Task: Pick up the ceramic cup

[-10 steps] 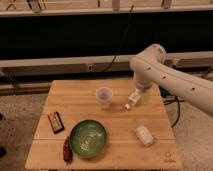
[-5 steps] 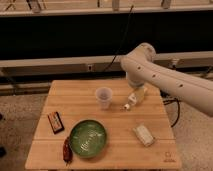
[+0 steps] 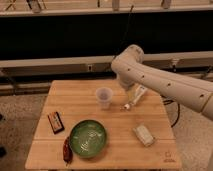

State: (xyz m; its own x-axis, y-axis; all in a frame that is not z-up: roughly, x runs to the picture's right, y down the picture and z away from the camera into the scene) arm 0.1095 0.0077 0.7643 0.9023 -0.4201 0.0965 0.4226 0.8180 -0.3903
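The ceramic cup [image 3: 104, 97] is small, pale and handleless, and stands upright on the wooden table [image 3: 75, 100] a little behind the middle. My white arm reaches in from the right and bends over the table's back right part. My gripper [image 3: 128, 88] hangs at the arm's end, just right of the cup and apart from it, over a white tube.
A white tube with a small cap [image 3: 135, 97] lies right of the cup. A round green bowl [image 3: 88, 138] sits at the front. A dark red object [image 3: 66, 150] lies at its left, a dark packet [image 3: 55, 122] further left, and a pale packet [image 3: 143, 135] at the front right.
My arm has swung left and its bend has moved toward the cup. The cup and the other things have not moved.
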